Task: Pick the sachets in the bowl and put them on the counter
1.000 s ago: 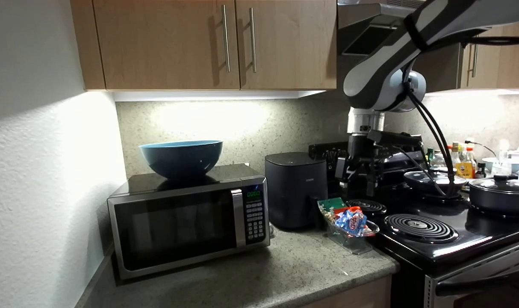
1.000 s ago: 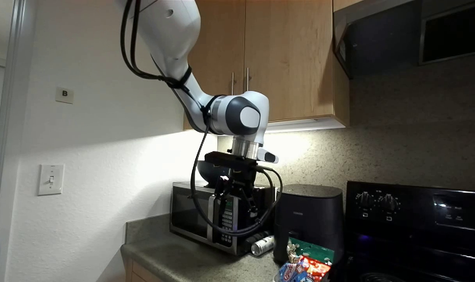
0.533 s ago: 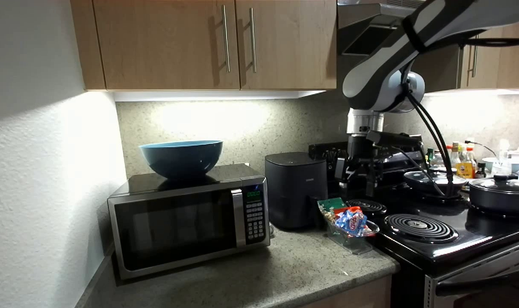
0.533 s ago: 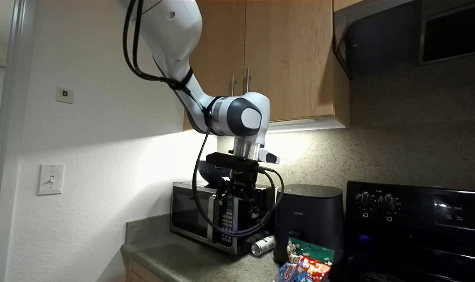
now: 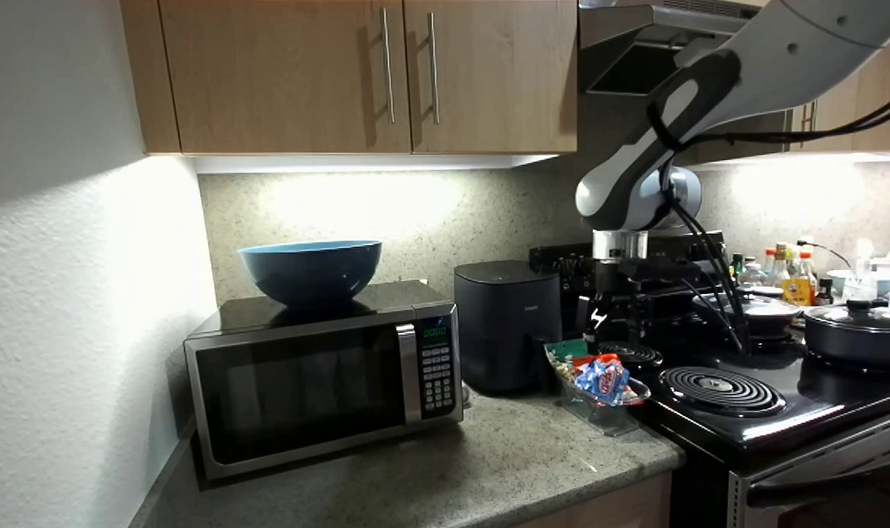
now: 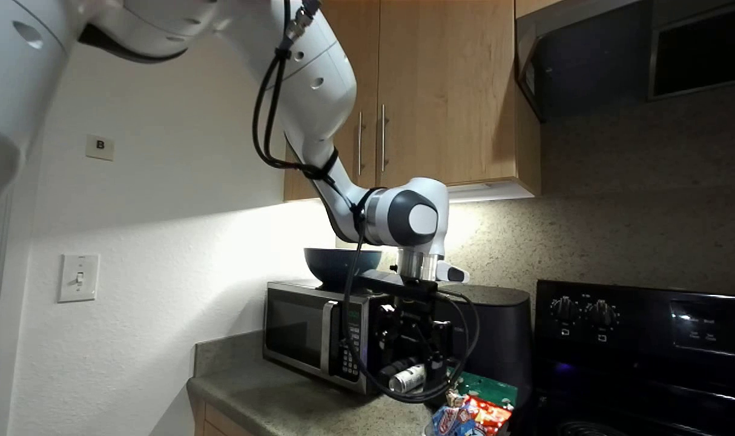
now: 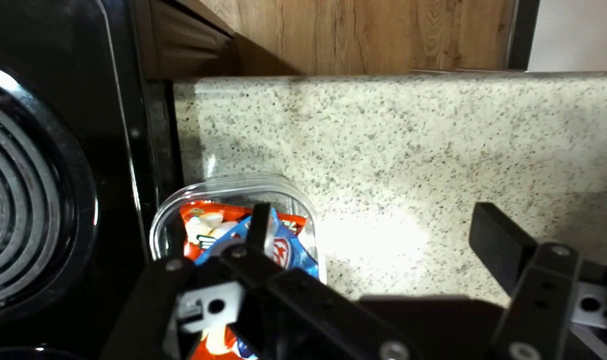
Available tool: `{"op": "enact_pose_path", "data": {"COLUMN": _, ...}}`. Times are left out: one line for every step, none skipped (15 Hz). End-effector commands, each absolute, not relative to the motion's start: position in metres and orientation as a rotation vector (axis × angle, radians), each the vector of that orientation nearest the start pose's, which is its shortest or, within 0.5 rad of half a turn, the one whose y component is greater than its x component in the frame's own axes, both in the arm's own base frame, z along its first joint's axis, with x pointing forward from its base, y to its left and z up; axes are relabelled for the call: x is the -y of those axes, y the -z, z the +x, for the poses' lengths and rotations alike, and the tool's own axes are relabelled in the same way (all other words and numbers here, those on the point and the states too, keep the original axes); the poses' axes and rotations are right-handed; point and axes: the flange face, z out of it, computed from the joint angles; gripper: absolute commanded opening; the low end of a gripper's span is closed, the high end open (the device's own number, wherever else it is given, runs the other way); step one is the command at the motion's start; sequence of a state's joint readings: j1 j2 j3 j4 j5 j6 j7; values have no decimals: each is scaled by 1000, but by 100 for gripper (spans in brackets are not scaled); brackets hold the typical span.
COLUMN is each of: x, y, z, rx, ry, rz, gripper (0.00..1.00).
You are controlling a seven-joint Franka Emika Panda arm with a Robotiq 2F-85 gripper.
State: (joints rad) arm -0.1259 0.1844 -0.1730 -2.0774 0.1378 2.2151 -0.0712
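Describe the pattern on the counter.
The counter is speckled: small grey flecks over a paler ground, best seen in the wrist view.

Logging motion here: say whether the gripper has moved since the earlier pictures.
Yes, down: an exterior view shows the gripper lower relative to the air fryer.

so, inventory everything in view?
sachets: 3+, blue/red/green, in or over small bowl
small bowl: 1, clear, on counter
counter: 1, grey, under microwave
microwave: 1, steel/black, on counter
large bowl: 1, blue, on microwave
air fryer: 1, black, beside microwave
can: 1, whitish, beside air fryer
stove: 1, black, beside counter
lidded pans: 2, dark, on stove
bottles: several, mixed, beyond stove
cabinets: several, tan, overhead
hood: 1, dark, above stove
light switch: 1, white, wall-mounted
arm: 1, white/grey, overhead
end effector: 1, black, above counter, open
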Motion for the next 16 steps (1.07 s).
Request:
{"op": "enact_pose_path", "data": {"x": 183, "y": -313, "z": 573, "rx": -502, "ry": -64, "rz": -3064, "gripper": 100}}
{"op": "enact_pose_path", "data": {"x": 187, "y": -307, "z": 578, "rx": -507, "ry": -76, "rz": -3067, "gripper": 100}}
{"op": "enact_pose_path", "data": {"x": 192, "y": -300, "z": 585, "rx": -517, "ry": -88, "rz": -3071, "gripper": 100}}
{"op": "enact_pose_path", "data": {"x": 195, "y": -296, "z": 591, "rx": -521, "ry": -95, "rz": -3074, "gripper": 100}}
{"op": "enact_pose_path", "data": {"x": 199, "y": -290, "z": 597, "rx": -529, "ry": -104, "rz": -3078, "gripper": 100}}
{"op": "enact_pose_path", "data": {"x": 203, "y": -286, "z": 603, "rx": -537, "ry": -114, "rz": -3079, "gripper": 100}}
{"op": "enact_pose_path", "data": {"x": 205, "y": -282, "z": 607, "rx": -540, "ry": -121, "rz": -3081, "gripper": 100}}
{"op": "enact_pose_path", "data": {"x": 208, "y": -278, "z": 612, "rx": -542, "ry": -129, "rz": -3084, "gripper": 100}}
{"op": "enact_pose_path", "data": {"x": 209, "y": -273, "z": 616, "rx": -537, "ry": -140, "rz": -3085, "gripper": 100}}
{"op": "enact_pose_path", "data": {"x": 211, "y": -270, "z": 619, "rx": -532, "ry": -149, "rz": -3089, "gripper": 100}}
{"op": "enact_pose_path", "data": {"x": 211, "y": -266, "z": 622, "rx": -526, "ry": -162, "rz": -3090, "gripper": 75}}
{"op": "enact_pose_path", "data": {"x": 212, "y": -263, "z": 624, "rx": -522, "ry": -172, "rz": -3091, "gripper": 74}}
{"op": "enact_pose_path", "data": {"x": 213, "y": -262, "z": 625, "rx": -518, "ry": -181, "rz": -3091, "gripper": 67}}
{"op": "enact_pose_path", "data": {"x": 214, "y": -261, "z": 626, "rx": -515, "ry": -193, "rz": -3089, "gripper": 60}}
{"op": "enact_pose_path", "data": {"x": 215, "y": -261, "z": 626, "rx": -519, "ry": -198, "rz": -3087, "gripper": 54}}
{"op": "enact_pose_path", "data": {"x": 217, "y": -261, "z": 627, "rx": -520, "ry": -201, "rz": -3084, "gripper": 47}}
